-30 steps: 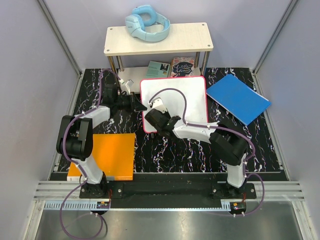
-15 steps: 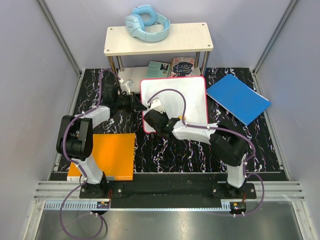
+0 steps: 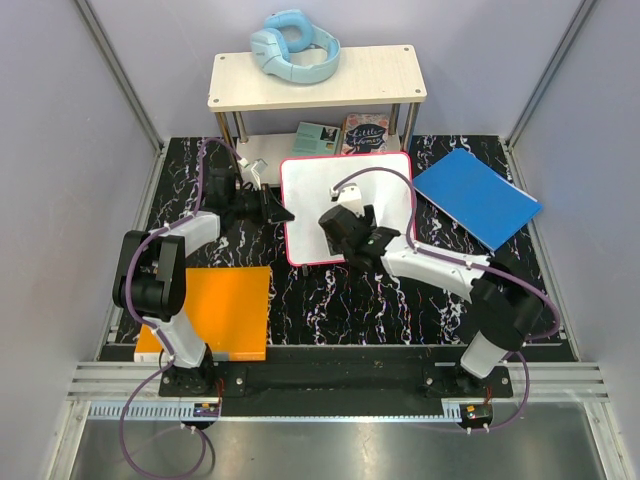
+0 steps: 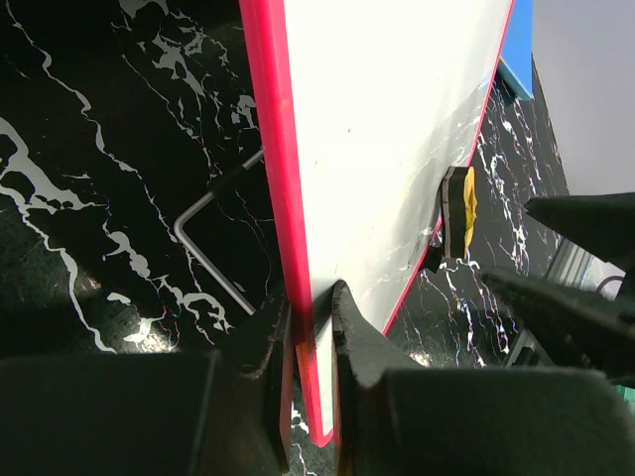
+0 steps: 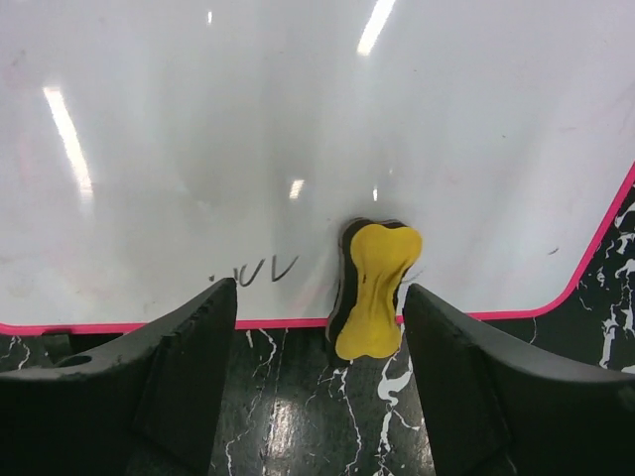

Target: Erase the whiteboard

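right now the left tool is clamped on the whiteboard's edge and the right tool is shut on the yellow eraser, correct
Not quite. The right tool is open, not shut: the right wrist view shows the yellow eraser lying free between its fingers, across the whiteboard rim. The left tool is indeed clamped on the whiteboard's edge.

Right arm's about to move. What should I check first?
1. Left gripper clamped on the whiteboard edge: ok.
2. Right gripper jaws open: ok.
3. Eraser free between the right jaws, across the board's near rim: ok.
4. Board clean: not ok, a dark scribble shows beside the eraser.
5. Board lying flat: not ok, it is raised at a tilt.
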You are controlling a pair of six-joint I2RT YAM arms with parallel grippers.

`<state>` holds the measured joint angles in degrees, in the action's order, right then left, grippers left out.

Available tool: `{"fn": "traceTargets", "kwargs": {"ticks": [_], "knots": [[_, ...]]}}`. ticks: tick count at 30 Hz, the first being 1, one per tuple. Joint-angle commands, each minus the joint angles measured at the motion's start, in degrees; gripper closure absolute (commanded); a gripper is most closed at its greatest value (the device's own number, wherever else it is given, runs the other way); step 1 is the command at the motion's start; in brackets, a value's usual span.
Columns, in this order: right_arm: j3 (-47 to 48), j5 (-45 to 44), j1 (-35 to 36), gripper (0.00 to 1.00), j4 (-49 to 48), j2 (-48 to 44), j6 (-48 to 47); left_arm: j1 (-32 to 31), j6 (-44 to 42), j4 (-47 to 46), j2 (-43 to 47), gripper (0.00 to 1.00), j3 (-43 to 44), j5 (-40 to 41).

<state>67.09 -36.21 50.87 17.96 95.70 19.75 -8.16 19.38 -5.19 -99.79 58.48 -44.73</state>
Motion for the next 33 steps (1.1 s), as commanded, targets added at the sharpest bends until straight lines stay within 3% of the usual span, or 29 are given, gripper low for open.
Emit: {"fn": "traceTargets", "kwargs": {"ticks": [1,11,19,24,29,30,33], "knots": [[-2.4,2.89,-3.23,0.26,1.12,-2.1,3.8,1.04,-5.75,0.18,0.65,1.0,0.32,7.2],[-3.54,6.58,-6.66,0.27,1.56,-0.96,7.23,0.96,-6.1,0.36,0.65,1.0,0.32,7.03],[-3.63,8.26,-7.54,0.37,1.2,2.03,8.46,0.96,-6.28,0.62,0.56,1.0,0.41,7.2],[-4.86,8.43,-8.24,0.38,0.86,2.12,9.17,0.78,-6.46,0.8,0.3,1.0,0.58,7.2],[-6.0,10.27,-8.95,0.49,-0.72,2.21,8.99,0.6,-6.72,1.06,0.21,1.0,0.67,7.29],[-6.18,10.54,-8.95,0.57,-0.99,2.21,8.99,0.6,-6.72,1.06,0.21,1.0,0.67,7.29],[-6.8,11.85,-8.95,0.65,-2.48,2.12,8.29,0.6,-6.9,1.24,0.29,1.0,0.76,7.46]]}}
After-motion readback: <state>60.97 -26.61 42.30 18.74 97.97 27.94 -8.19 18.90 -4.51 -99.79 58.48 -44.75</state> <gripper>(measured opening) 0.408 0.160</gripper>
